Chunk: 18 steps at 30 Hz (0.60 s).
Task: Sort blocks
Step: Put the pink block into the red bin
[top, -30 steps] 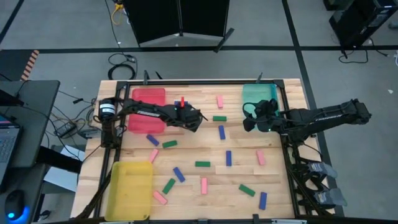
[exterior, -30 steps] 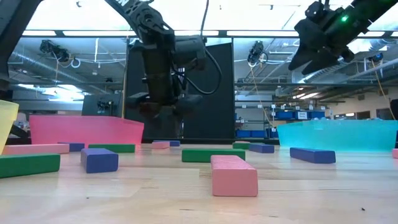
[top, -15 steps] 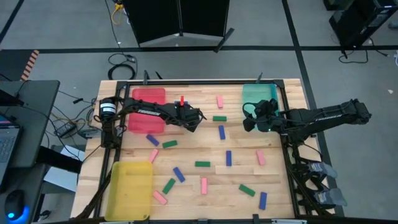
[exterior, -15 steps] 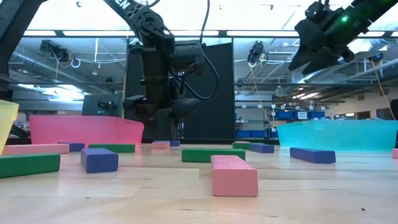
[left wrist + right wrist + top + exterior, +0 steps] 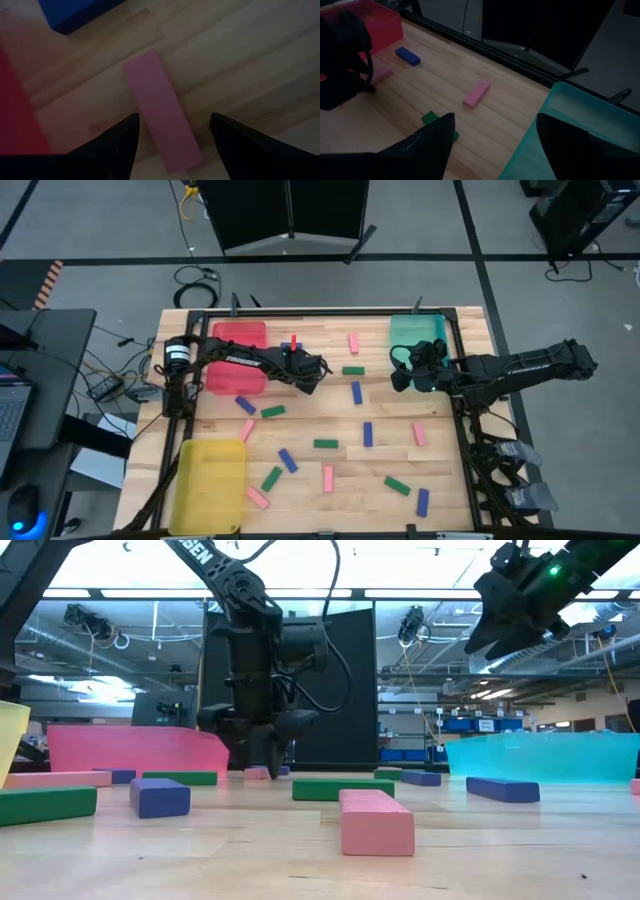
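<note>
A: Where is the left gripper [image 5: 312, 370]?

B: It reaches out from the left side, low over the wooden table [image 5: 440, 470], just beside the big red plastic tray [image 5: 237, 355]. Its fingers [image 5: 120, 142] are spread apart, with a small flat pink block [image 5: 160, 125] lying on the wood between them.

A: Is there room around it?

B: Yes. Bare wood lies around it, and a small blue block [image 5: 75, 12] lies near.

A: And the right gripper [image 5: 400, 368]?

B: It hangs up high, by the front edge of the teal plastic tray [image 5: 415, 332]. Its fingers are spread and hold nothing.

A: What else does the top camera show?

B: The yellow plastic tray [image 5: 210, 485] and many pink, blue and green blocks [image 5: 367, 434] scattered across the table
</note>
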Each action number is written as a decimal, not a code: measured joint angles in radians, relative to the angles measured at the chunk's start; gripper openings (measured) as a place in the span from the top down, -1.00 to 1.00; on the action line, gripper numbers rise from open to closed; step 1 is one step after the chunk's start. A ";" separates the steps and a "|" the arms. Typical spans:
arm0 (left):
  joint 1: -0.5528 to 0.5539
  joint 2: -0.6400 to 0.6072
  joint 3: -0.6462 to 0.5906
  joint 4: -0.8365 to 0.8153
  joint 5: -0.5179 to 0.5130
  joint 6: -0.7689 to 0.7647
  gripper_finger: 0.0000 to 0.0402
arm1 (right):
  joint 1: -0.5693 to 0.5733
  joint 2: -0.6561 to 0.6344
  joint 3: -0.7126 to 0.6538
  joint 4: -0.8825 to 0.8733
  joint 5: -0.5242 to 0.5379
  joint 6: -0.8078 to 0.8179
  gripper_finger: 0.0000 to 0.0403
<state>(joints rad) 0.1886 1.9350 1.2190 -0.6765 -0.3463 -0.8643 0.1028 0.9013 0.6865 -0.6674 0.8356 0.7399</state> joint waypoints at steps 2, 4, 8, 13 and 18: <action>0.001 0.006 0.000 0.008 0.006 0.005 -0.27 | 0.000 0.000 0.000 0.000 0.000 0.000 -0.45; 0.001 0.007 0.000 0.011 0.007 0.010 -0.24 | 0.000 0.000 0.000 0.000 0.000 0.000 -0.45; 0.001 0.008 0.000 0.018 0.018 0.018 -0.05 | 0.000 0.000 0.000 0.000 0.000 0.000 -0.44; 0.001 0.009 0.001 0.027 0.028 0.026 0.35 | 0.000 0.000 0.000 0.000 0.000 0.000 -0.44; 0.001 0.009 0.000 0.042 0.030 0.078 0.48 | 0.000 0.000 0.000 0.000 0.000 0.000 -0.44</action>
<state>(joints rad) 0.1898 1.9442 1.2190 -0.6343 -0.3164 -0.7866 0.1028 0.9015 0.6865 -0.6674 0.8354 0.7403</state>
